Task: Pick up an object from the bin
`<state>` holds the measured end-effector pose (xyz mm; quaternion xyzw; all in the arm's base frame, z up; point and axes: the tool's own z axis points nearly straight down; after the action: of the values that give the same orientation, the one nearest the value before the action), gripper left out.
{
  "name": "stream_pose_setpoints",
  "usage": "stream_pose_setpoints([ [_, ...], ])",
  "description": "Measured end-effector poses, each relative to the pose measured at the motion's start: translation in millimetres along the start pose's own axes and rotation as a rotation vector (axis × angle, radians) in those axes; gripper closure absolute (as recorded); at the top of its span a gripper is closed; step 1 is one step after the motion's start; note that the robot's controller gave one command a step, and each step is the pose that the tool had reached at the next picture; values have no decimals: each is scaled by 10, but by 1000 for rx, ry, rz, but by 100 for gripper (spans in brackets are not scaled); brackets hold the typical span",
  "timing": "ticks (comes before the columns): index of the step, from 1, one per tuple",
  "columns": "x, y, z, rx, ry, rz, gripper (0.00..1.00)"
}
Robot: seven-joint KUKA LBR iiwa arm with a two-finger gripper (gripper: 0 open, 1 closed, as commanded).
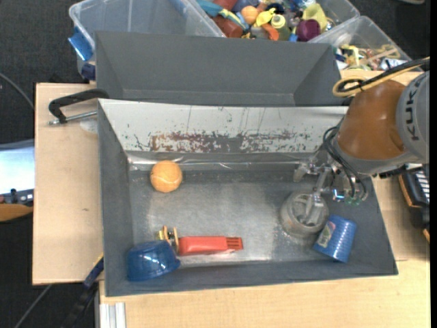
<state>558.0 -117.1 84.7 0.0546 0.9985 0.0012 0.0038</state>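
As the gripper [316, 198] hangs low near the right wall of the bin [239, 203], directly over a grey ring-shaped roll [298, 221] lying flat on the floor, we take the step in hand to be the descent onto a pick, with nothing lifted yet. Whether the gripper is apart or together we cannot tell; its tip is lost against the roll's rim. Next move, by our reckoning: settle astride the roll's wall, one side inside the hole, close, then raise straight up. A blue cylinder [335, 238] lies tilted just beside the roll, toward the front right corner, and could be nudged or caught. Well apart from all this: an orange ball [166, 176] near the back left, a blue cup-like thing [150, 262] in the front left corner, and a red tool [208, 244] along the front wall just beside it.
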Motion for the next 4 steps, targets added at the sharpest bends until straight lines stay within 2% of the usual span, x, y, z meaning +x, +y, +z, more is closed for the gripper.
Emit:
stream_pose_setpoints([
  [1, 141, -15, 134, 0, 4, 168, 100],
  [3, 152, -17, 96, 0, 6, 168, 100],
  [4, 343, 142, -255, 0, -2, -37, 100],
])
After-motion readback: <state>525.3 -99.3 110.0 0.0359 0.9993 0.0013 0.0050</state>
